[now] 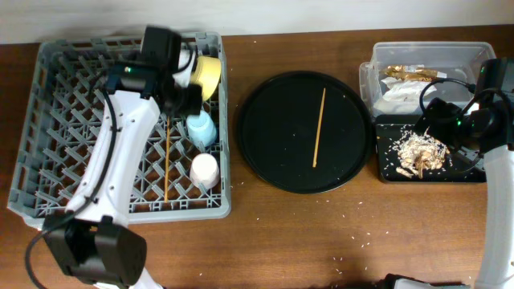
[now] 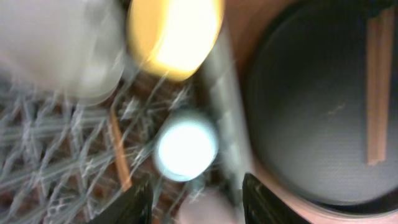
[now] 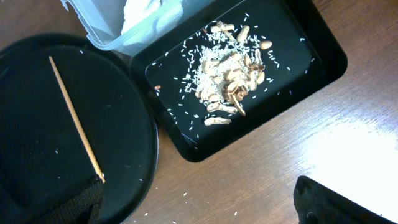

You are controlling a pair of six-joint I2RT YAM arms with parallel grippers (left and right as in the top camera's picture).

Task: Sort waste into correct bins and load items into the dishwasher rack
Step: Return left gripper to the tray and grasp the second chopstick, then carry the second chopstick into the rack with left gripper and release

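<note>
At the rack's [image 1: 48, 120] right edge, the left gripper [image 2: 200, 202] hangs with fingers [image 2: 140, 202] part open, holding nothing. Crowded there: bowl [image 1: 207, 74] just beside it at the back corner, blue cup [image 1: 201, 128] right below, pink cup [image 1: 205, 170] nearer the front, all among the pegs. One chopstick [image 1: 166, 160] lies along the grid left of the cups. The rack's left half has open room.

The round tray [image 1: 273, 152] sits between rack and bins, the loose chopstick [image 1: 319, 128] lying on it, clear on all sides. Bare table [image 1: 321, 241] in front.

Right side: the tub [image 1: 474, 56] holds the wrapper [image 1: 409, 74] and napkins [image 1: 397, 92]. The black tray [image 1: 389, 172] touches its front and holds the scraps [image 1: 419, 151].

The left wrist view is blurred. It shows a pale plate [image 2: 62, 43] beside the bowl, which the arm mostly hides from overhead, and the pink cup low between the fingers; contact can't be told.

The right wrist view shows the right gripper [image 3: 205, 205] wide and empty over the black tray, the round tray's rim close to the left.
</note>
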